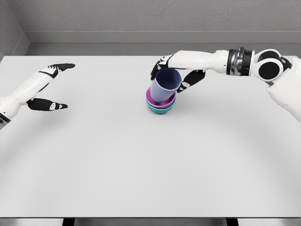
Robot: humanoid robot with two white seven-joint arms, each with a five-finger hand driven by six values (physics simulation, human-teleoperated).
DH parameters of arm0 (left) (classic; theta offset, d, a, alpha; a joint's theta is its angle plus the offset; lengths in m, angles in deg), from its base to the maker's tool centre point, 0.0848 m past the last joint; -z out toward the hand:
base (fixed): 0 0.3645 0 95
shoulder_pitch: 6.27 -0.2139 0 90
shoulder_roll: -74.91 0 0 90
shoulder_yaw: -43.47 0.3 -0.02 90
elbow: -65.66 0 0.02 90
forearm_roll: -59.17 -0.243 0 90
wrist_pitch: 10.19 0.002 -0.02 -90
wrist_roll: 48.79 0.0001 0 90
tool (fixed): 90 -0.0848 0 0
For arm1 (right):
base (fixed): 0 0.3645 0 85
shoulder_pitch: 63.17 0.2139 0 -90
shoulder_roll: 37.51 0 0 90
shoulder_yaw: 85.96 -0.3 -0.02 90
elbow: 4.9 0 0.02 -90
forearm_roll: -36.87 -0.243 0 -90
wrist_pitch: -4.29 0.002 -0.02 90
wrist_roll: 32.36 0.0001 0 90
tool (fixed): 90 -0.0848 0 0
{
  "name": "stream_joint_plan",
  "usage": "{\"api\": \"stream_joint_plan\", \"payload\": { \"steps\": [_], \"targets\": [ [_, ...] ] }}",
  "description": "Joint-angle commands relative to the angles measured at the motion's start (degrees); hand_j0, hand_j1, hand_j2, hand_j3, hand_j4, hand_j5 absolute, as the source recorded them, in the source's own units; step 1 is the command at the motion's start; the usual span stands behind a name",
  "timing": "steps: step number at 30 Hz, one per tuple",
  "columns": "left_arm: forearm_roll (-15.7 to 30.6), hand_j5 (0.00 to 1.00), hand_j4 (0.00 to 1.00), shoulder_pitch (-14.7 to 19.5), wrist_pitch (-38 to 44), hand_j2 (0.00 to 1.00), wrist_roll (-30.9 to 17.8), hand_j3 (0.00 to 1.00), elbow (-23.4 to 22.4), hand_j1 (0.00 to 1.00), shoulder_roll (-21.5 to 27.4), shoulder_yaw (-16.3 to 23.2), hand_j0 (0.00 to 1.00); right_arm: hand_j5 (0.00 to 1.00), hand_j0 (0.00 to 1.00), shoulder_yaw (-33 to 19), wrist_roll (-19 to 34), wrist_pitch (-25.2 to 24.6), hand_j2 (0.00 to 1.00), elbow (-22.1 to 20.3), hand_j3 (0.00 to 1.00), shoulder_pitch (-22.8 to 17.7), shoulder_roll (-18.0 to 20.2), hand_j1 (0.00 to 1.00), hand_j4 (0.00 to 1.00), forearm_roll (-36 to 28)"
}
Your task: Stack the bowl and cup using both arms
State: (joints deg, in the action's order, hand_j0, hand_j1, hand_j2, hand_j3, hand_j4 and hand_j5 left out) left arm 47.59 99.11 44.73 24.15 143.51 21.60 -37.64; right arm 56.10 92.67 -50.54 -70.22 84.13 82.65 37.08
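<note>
Nearly done: cup (167, 84) sits tilted in the stacked bowls (161, 104) near the table's (94, 165) far edge, right hand (181, 75) loosely around it, left hand (49, 89) spread, idle.

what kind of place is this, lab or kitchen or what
Most likely a simulated test bench, not a kitchen: a bare white table, plain grey walls, and only a cup and stacked bowls set out.

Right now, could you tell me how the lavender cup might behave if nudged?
The lavender cup sits tilted in the purple bowl, so it probably tips easily. Its round wall suggests rolling. The right hand seems to steady it.
</note>
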Motion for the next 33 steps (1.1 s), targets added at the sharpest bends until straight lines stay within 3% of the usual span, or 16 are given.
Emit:
{"api": "stream_joint_plan", "payload": {
  "steps": [1,3,4,14,18,20,24,33],
  "targets": [
    [0.42,1.0,1.0,0.0,0.08,1.0,0.01,1.0,0.02,1.0,0.05,-0.01,1.0,0.85,0.85,-0.03,-0.04,-0.18,0.85,0.11,0.85,0.09,-0.01,0.85,0.85,-0.38],
    [0.5,1.0,1.0,0.0,0.08,1.0,0.1,1.0,0.02,1.0,0.05,-0.01,1.0,0.99,0.99,-0.03,-0.04,-0.18,0.99,0.11,0.99,0.0,-0.01,0.99,0.99,-0.38],
    [0.42,1.0,1.0,0.0,0.08,1.0,0.01,1.0,0.02,1.0,-0.13,-0.01,1.0,1.0,1.0,-0.03,-0.04,-0.18,1.0,0.11,1.0,0.0,-0.01,1.0,1.0,-0.3],
    [0.5,1.0,1.0,0.0,0.08,1.0,0.01,1.0,0.19,1.0,-0.13,-0.01,1.0,1.0,1.0,-0.47,-0.04,-0.18,1.0,0.02,1.0,0.09,1.22,1.0,1.0,-0.56],
    [0.5,1.0,1.0,-0.09,0.08,1.0,0.01,1.0,0.19,1.0,-0.21,-0.01,1.0,1.0,1.0,-1.26,-0.04,-0.18,1.0,0.11,1.0,0.35,5.61,1.0,1.0,-1.0],
    [0.5,1.0,1.0,-0.09,0.08,1.0,0.01,1.0,0.19,1.0,-0.21,-0.01,1.0,1.0,1.0,-2.05,-0.04,-0.18,1.0,0.37,1.0,0.09,10.26,1.0,1.0,-1.53],
    [0.59,1.0,1.0,-0.35,0.08,1.0,0.01,1.0,0.46,1.0,-0.3,-0.01,1.0,1.0,1.0,-6.18,-0.04,-0.18,1.0,4.33,1.0,-3.6,14.66,1.0,1.0,-1.26],
    [0.59,1.0,1.0,-0.7,0.08,1.0,0.01,1.0,0.55,1.0,-0.39,-0.1,1.0,1.0,1.0,-6.18,-0.04,-0.18,1.0,4.42,1.0,-3.69,14.67,1.0,1.0,-1.26]
  ]
}}
